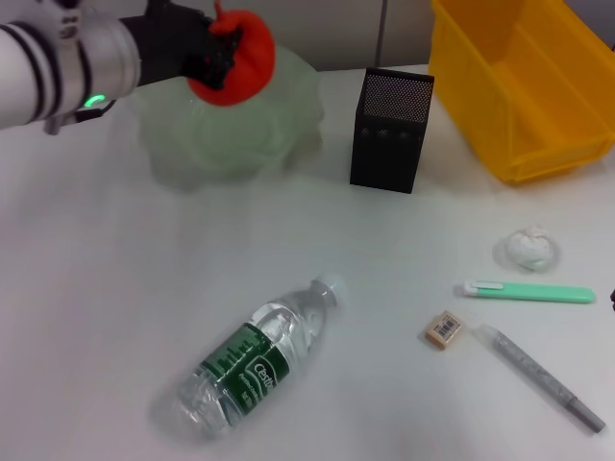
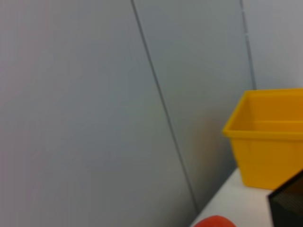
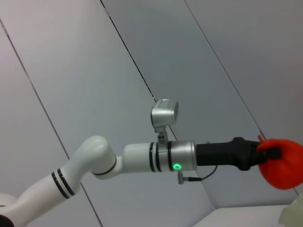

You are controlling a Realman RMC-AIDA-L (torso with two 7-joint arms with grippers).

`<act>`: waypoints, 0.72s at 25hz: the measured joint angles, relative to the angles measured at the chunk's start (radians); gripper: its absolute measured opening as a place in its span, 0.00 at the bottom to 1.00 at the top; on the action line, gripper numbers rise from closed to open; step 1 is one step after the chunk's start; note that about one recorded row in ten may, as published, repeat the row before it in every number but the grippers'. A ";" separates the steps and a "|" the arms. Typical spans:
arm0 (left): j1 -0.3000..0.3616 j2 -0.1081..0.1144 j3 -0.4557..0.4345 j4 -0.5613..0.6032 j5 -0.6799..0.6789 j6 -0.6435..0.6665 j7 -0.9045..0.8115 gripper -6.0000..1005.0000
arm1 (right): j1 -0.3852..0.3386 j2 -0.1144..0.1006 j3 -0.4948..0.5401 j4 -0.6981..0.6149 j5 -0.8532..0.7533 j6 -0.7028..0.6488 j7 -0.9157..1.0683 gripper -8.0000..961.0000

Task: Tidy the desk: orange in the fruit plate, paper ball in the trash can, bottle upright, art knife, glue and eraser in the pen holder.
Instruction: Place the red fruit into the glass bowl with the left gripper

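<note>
The left pincer (image 1: 223, 50) gripped the orange (image 1: 235, 58) directly above the fruit plate (image 1: 288, 115); right pincer unseen.

Red-orange orange (image 1: 240, 60), seemingly pale-green plate (image 1: 231, 134)

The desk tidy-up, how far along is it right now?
Nothing is finished yet. In hand: the left gripper holds the orange over the fruit plate. Left: the bottle lies flat, and the paper ball, art knife, eraser and glue sit on the desk.
</note>
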 joint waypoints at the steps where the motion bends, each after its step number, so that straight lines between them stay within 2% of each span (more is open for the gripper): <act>1: -0.013 0.000 0.016 -0.031 0.002 -0.047 0.006 0.07 | 0.000 0.001 0.000 0.000 0.000 0.000 0.000 0.08; 7: -0.059 -0.001 0.037 -0.122 0.001 -0.115 0.012 0.07 | 0.004 -0.002 -0.002 0.036 0.000 0.001 -0.022 0.08; 10: -0.068 -0.001 0.084 -0.187 -0.001 -0.249 0.014 0.07 | 0.008 -0.007 -0.002 0.060 -0.006 0.003 -0.042 0.08; 18: -0.077 -0.001 0.101 -0.239 0.001 -0.321 0.015 0.13 | 0.017 -0.008 -0.002 0.069 -0.028 0.004 -0.055 0.08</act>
